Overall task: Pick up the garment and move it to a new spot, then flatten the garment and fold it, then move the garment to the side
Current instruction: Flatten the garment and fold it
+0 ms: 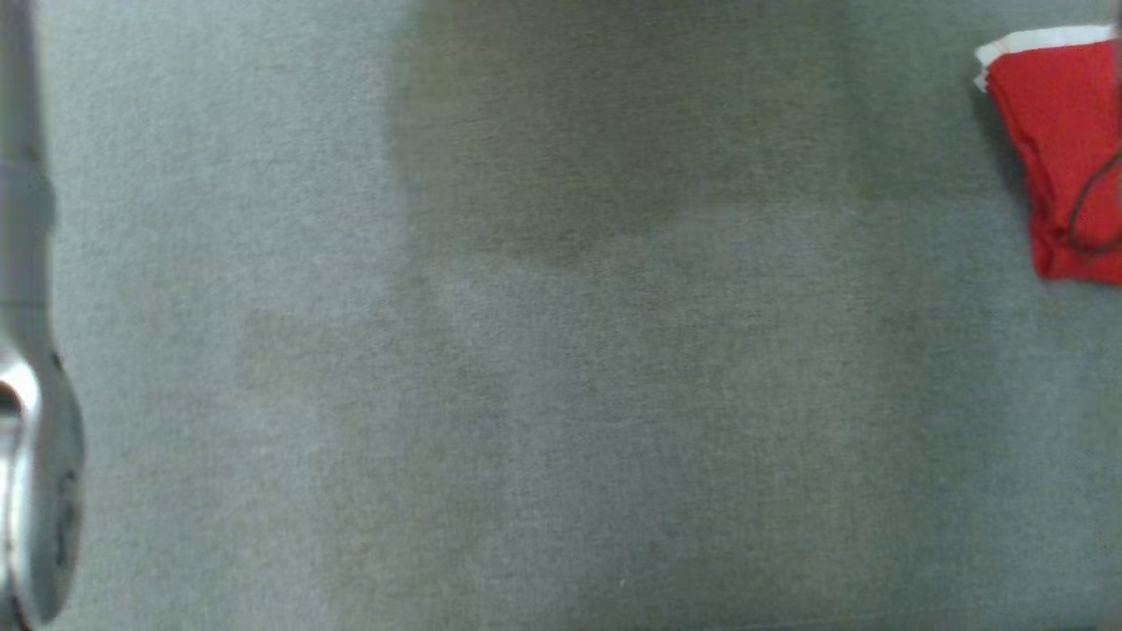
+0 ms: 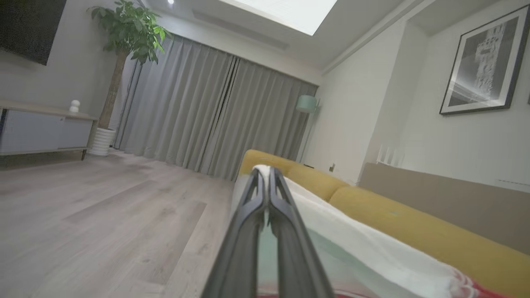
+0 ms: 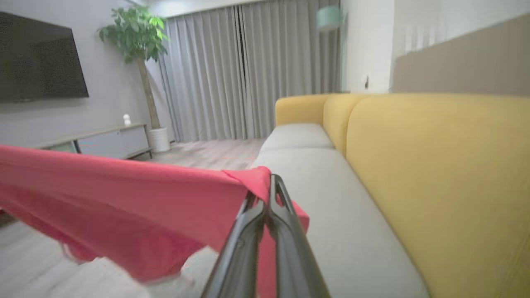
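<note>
We grip the red, white-trimmed cloth garment with right gripper and left gripper both pinched shut on its edges, stretching it above the grey fabric sofa seat, probably so it lays down flat.

Garment: red, white band at one edge. Sofa seat: plain grey weave. Sofa back: mustard yellow. Curtains: grey. Floor: pale wood grain. Plant: green.
</note>
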Robot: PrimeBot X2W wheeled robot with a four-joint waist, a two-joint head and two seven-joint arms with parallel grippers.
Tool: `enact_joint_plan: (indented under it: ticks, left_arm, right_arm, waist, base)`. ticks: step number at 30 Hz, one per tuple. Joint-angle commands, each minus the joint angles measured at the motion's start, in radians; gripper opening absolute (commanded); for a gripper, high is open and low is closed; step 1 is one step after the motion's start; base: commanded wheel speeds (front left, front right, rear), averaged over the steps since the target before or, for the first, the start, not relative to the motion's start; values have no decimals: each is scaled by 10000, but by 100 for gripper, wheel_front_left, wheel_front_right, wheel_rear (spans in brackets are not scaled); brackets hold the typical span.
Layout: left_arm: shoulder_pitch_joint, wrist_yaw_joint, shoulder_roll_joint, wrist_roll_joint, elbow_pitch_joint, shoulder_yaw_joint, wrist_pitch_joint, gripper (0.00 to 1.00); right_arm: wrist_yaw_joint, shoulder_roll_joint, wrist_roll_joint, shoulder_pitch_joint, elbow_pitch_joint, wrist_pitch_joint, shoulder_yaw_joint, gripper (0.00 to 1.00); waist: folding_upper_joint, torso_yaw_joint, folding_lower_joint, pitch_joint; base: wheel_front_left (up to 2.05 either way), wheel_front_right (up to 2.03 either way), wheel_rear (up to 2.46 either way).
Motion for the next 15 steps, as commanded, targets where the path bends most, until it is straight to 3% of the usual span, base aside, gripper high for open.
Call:
enact_joint_plan:
  ticks: [1,7,15]
  left_arm:
    - [-148,-102,484,74,-54,143,-156,0]
    - [1774,-798,-96,-143,1260,-358,-538,0]
    - [4838,-1120,-293,-355,1346,-1023,-606,0]
  right_arm:
    - [-7,47,126,112,3,-111,85,0]
    - [-7,-147,1194,1760,1729,482,966,0]
    - [-7,-420,2630,3835,1944,1940,2142,0]
  waist:
    - [1,91,-5,56]
    - [1,314,-5,-201]
    - [1,334,-5,-999]
  base:
    - [0,0,0]
    - [0,0,0]
    - [0,0,0]
